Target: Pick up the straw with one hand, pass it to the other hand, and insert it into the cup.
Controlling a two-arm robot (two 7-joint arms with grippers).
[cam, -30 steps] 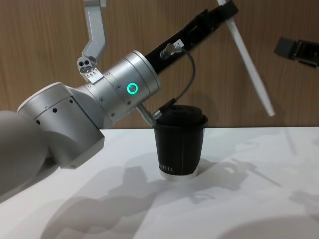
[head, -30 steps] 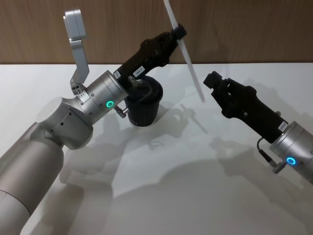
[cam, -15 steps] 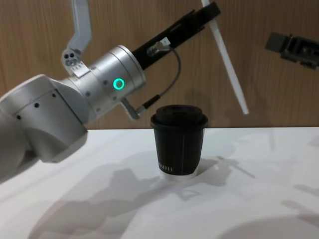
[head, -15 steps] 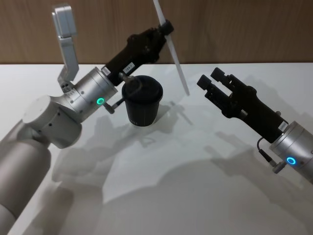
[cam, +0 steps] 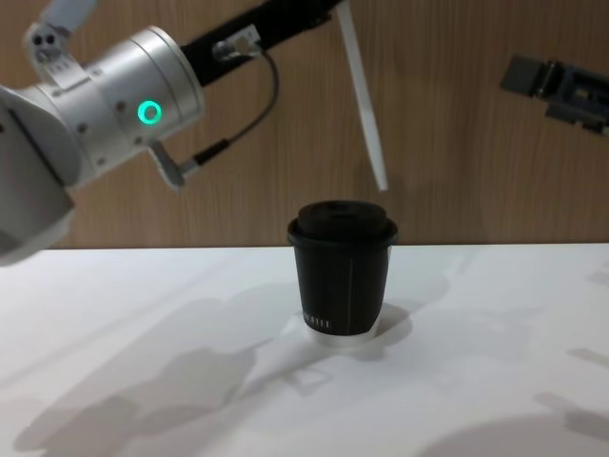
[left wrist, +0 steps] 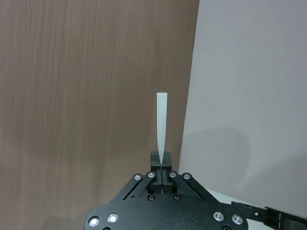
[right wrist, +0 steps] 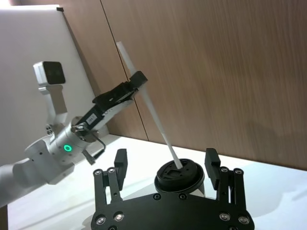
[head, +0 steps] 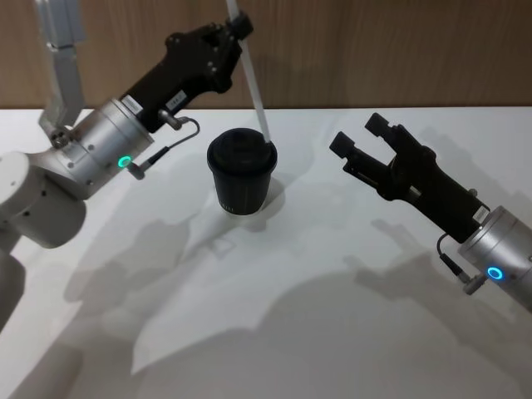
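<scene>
My left gripper (head: 239, 27) is raised behind the cup and shut on the white straw (head: 252, 83) near its upper end. The straw slants down, and its lower tip hangs just above the lid of the black cup (head: 241, 173), toward the lid's right side. In the chest view a small gap shows between the straw (cam: 363, 100) and the cup (cam: 343, 276). The left wrist view shows the straw (left wrist: 161, 124) pinched between the fingertips. My right gripper (head: 359, 135) hovers open to the right of the cup with nothing in it, and from its wrist the cup (right wrist: 180, 176) and straw (right wrist: 148, 108) lie ahead.
The white table (head: 316, 316) carries just the cup, with bare room in front and to both sides. A wooden wall (head: 399, 50) runs close behind. The left arm's silver wrist (cam: 124, 90) hangs high at the left.
My left gripper has swung left and up with the straw, bringing the straw's lower tip from right of the cup to just over the lid. The right gripper has opened and stayed nearly in place.
</scene>
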